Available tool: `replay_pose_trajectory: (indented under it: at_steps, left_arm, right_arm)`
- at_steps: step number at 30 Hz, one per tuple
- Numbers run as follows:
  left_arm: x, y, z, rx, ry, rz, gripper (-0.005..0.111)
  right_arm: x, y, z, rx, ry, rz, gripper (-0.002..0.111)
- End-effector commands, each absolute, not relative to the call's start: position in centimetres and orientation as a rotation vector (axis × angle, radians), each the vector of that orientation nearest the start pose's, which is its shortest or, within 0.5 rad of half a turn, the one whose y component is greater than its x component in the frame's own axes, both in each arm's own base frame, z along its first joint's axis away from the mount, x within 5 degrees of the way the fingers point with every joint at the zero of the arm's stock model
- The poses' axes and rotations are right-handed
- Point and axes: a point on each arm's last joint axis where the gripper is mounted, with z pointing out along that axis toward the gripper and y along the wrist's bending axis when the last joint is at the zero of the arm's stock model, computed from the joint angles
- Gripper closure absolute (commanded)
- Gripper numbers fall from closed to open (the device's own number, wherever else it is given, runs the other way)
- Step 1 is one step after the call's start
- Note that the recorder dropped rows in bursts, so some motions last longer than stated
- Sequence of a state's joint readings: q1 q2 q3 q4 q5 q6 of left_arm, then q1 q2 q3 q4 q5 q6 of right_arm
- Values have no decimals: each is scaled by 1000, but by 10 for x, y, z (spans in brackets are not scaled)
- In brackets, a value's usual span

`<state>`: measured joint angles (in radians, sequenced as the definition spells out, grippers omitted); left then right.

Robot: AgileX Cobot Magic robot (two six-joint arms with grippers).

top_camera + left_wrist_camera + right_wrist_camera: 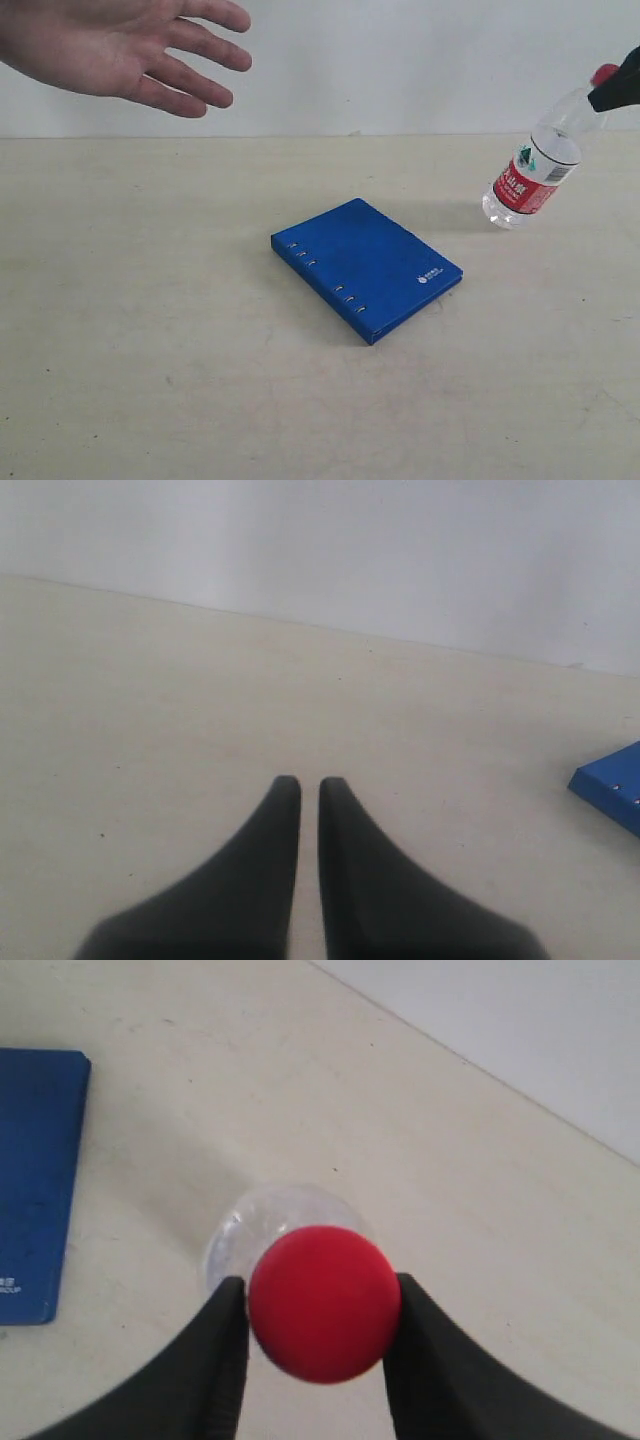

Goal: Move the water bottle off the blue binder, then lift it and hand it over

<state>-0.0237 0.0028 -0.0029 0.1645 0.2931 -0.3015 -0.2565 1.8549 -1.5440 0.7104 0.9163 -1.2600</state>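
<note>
Now my right claw (320, 1292) grips the bottle (530, 175) by its cap (322, 1305), tilted near the bench's (150, 350) right edge, clear of the binder (365, 265) mid-bench. My left claw (309, 785) is all but closed, empty. A hand (120, 45) hovers at the far left corner

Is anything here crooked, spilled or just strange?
Only the water bottle: it leans steeply instead of standing, because the right gripper pinches its red cap. It is off the blue binder, which lies flat and closed. Nothing looks spilled or damaged.
</note>
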Motion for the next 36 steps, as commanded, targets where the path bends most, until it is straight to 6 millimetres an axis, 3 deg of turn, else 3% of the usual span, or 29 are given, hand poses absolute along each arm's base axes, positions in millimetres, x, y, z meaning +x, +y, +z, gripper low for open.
replay_pose_trajectory:
  at_steps: [1, 10, 17, 24, 26, 29, 33, 36]
  left_arm:
    - [55, 2, 187, -134, 1764, -92, 100]
    - [55, 2, 187, -134, 1764, -92, 100]
    - [55, 2, 187, -134, 1764, -92, 100]
    - [55, 2, 187, -134, 1764, -92, 100]
    - [55, 2, 187, -134, 1764, -92, 100]
    - [55, 2, 187, -134, 1764, -92, 100]
    - [55, 2, 187, -134, 1764, -92, 100]
    - [55, 2, 187, -134, 1764, -92, 100]
  right_arm:
    - [406, -55, 292, -755, 2203, 276, 108]
    - [410, -57, 295, -657, 2196, 270, 104]
    - [413, -58, 291, -601, 2213, 278, 47]
    - [414, -58, 294, -545, 2202, 289, 48]
    - [412, -55, 305, -516, 2162, 317, 48]
    - [401, -46, 339, -468, 2032, 401, 48]
    - [367, -15, 383, -574, 1920, 624, 48]
    - [347, 25, 384, -706, 2020, 859, 48]
